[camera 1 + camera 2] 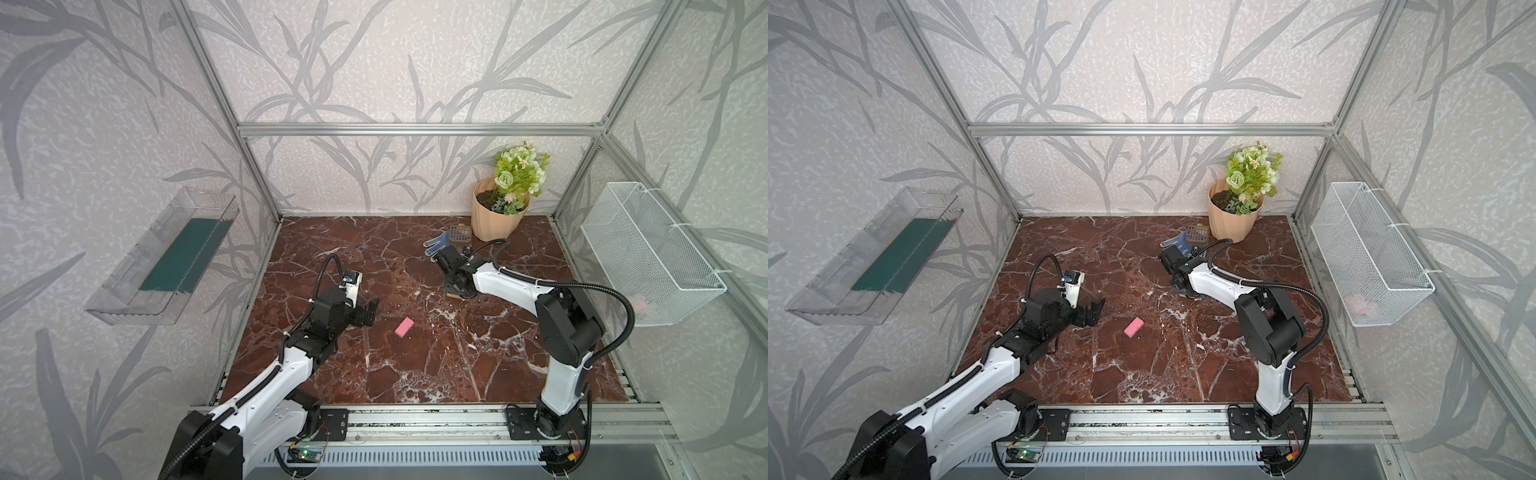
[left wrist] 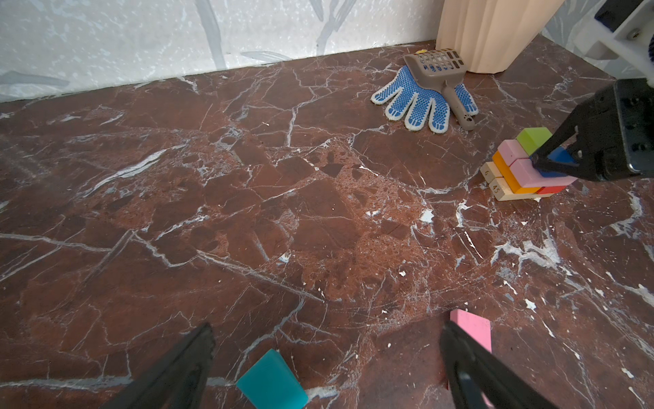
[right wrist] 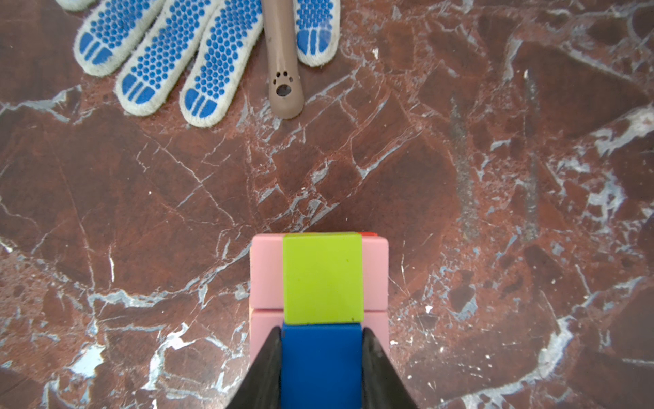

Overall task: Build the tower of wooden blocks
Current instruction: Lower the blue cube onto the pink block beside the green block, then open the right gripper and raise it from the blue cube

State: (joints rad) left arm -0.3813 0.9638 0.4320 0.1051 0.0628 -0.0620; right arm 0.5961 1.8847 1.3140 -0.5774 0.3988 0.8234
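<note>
My right fingers (image 3: 265, 371) are clamped on the blue cube (image 3: 321, 364), which sits on the tower (image 2: 523, 173) touching the green cube (image 3: 322, 278), atop two pink blocks (image 3: 265, 276) whose long axes run from one finger towards the other. My left fingers (image 2: 184, 364) stand wide apart and empty over the desk (image 2: 247, 212), and the teal block (image 2: 271, 380) between them shows only in the left wrist view. The loose pink block (image 1: 404, 327) lies at centre in both top views, long axis lower left to upper right; right of centre there my right arm (image 1: 498, 278) hides nearly all the tower, which both wrist views show.
</note>
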